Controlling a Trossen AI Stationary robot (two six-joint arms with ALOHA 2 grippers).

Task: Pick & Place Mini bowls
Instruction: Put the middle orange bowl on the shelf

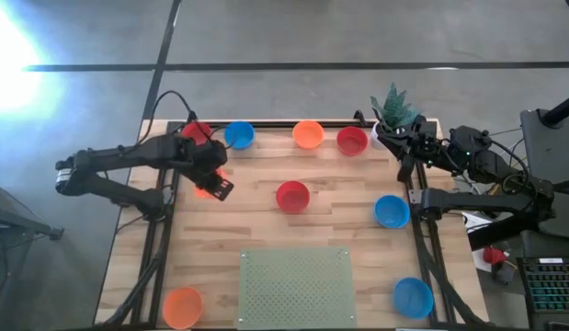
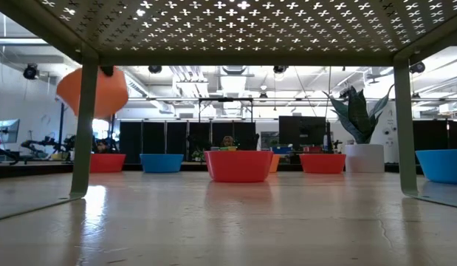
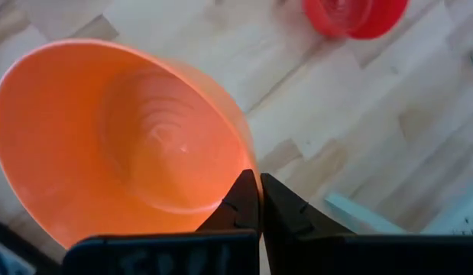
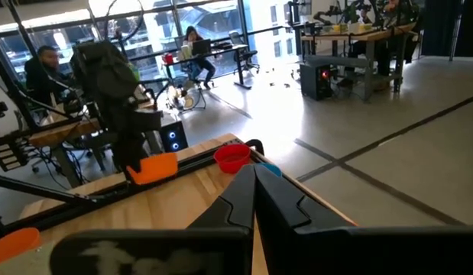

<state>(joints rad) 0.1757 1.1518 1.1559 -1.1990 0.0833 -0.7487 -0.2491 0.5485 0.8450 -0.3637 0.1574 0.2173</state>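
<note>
Closest to the lens in the left wrist view: orange bowl (image 3: 121, 145), rim pinched between the shut fingers of the left hand (image 3: 259, 200), tilted, lifted off the wooden worktop (image 3: 358, 114). Same bowl seen from above (image 1: 209, 187) under the left hand (image 1: 213, 184), just inside the worktop's left edge toward the far side; from the low view (image 2: 93, 91) hanging in the air, well above the surface.

Right hand (image 4: 254, 187) closed on nothing, fingers pressed together, parked at the far right corner beside the small white pot with a green plant (image 1: 392, 110).

Along the far edge, left to right from above: red bowl (image 1: 196, 131) partly hidden by the left arm, blue bowl (image 1: 238, 135), second orange bowl (image 1: 308, 134), second red bowl (image 1: 352, 141). Third red bowl (image 1: 292, 196) near the middle of the worktop. Second blue bowl (image 1: 392, 211) near the right edge, third blue bowl (image 1: 413, 298) at the near right corner. Third orange bowl (image 1: 182, 307) at the near left corner. Perforated green plate (image 1: 297, 287) at the near edge, between the two corner bowls.

People seated at desks in the room beyond, in the right wrist view.
</note>
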